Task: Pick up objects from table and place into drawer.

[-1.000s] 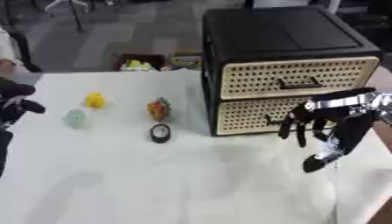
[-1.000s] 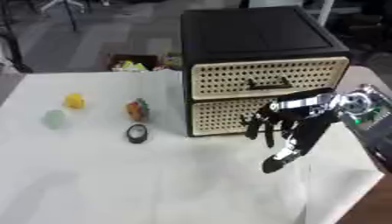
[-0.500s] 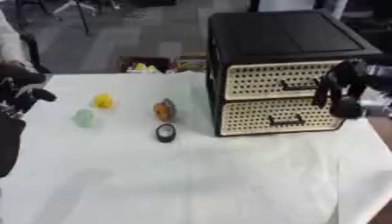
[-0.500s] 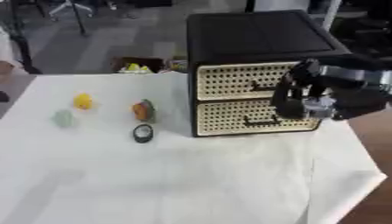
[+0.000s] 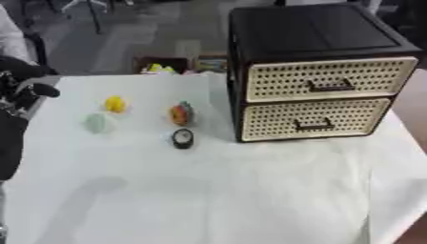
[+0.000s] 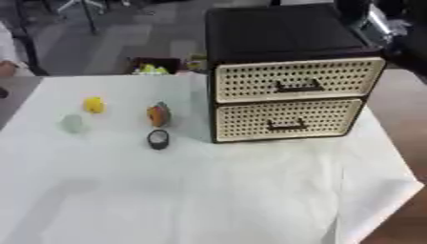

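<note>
Resting at the far left edge of the left eye view, the left hand point(image 5: 25, 90) is sitting with its fingers spread open and holding nothing. Just to its right on the tabletop point(image 5: 208, 190), a pale green object point(image 5: 96, 123) and a yellow object point(image 5: 115, 104) are lying near each other, then an orange object point(image 5: 180, 113) with a small round black-and-white object point(image 5: 183, 138) just below it. Further right, the drawer unit point(image 5: 317, 71) is standing with both drawers closed. The right hand point(image 6: 367, 19) is showing only as a dark blur at the upper right; I cannot tell its finger state. Any object carried over now is likely hitting a closed drawer front, and the small round pieces are probably prone to rolling when nudged.
</note>
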Robot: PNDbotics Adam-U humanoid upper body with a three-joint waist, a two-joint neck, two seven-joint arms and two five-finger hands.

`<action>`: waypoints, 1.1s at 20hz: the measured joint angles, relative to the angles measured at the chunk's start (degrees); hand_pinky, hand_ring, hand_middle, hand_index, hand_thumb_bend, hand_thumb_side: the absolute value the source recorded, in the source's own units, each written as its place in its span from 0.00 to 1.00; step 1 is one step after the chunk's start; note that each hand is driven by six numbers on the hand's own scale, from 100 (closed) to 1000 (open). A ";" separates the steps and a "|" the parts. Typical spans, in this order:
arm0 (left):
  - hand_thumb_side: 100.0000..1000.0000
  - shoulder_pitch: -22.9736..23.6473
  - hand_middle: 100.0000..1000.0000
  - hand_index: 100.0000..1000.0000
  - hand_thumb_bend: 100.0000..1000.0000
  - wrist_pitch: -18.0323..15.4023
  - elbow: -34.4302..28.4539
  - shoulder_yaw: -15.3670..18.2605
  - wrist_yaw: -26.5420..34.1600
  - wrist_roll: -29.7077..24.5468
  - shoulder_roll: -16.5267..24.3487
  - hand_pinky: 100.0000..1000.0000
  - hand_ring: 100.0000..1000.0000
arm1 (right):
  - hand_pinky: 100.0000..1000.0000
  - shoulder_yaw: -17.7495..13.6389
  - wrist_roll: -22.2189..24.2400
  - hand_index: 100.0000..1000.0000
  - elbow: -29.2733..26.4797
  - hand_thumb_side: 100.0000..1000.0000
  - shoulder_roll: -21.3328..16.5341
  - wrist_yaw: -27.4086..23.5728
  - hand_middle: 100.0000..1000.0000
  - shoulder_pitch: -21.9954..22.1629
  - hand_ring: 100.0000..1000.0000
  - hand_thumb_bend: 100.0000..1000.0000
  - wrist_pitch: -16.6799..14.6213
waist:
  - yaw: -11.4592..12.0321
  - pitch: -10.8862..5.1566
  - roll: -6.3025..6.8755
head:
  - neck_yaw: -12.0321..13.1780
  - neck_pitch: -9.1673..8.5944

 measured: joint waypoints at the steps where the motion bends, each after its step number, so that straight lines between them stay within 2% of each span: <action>1: 0.97 0.00 0.59 0.71 0.00 -0.19 0.00 0.01 0.08 0.03 0.04 0.56 0.67 | 0.26 -0.38 -3.18 0.74 -0.01 0.61 1.31 1.25 0.66 0.01 0.54 0.12 -0.98 | 0.00 0.00 0.09 | 0.02 0.13; 5: 0.97 -0.02 0.59 0.72 0.00 -1.26 0.00 0.02 0.53 0.31 0.82 0.56 0.67 | 0.32 -1.41 -14.20 0.75 -0.01 0.57 5.36 6.17 0.67 1.30 0.57 0.00 -4.62 | -0.05 0.03 0.27 | 0.04 0.17; 9: 0.96 -0.03 0.59 0.72 0.00 -2.47 0.00 0.01 1.24 0.30 1.18 0.56 0.67 | 0.32 -2.14 -21.06 0.74 -0.01 0.54 8.18 10.44 0.65 3.60 0.55 0.00 -7.36 | -0.08 0.12 0.53 | 0.05 0.18; 14: 0.96 -0.03 0.59 0.72 0.00 -3.87 0.00 -0.01 2.36 0.03 1.46 0.56 0.67 | 0.32 -2.59 -24.33 0.74 -0.01 0.52 10.47 12.03 0.63 5.32 0.54 0.00 -8.64 | 0.06 0.13 0.67 | 0.08 0.19; 22: 0.96 0.26 0.59 0.72 0.00 -4.83 0.00 0.00 3.17 0.07 1.51 0.56 0.67 | 0.32 -3.32 -25.33 0.73 -0.01 0.51 11.49 12.19 0.62 6.41 0.53 0.00 -8.42 | 0.34 -0.33 0.67 | 0.13 0.62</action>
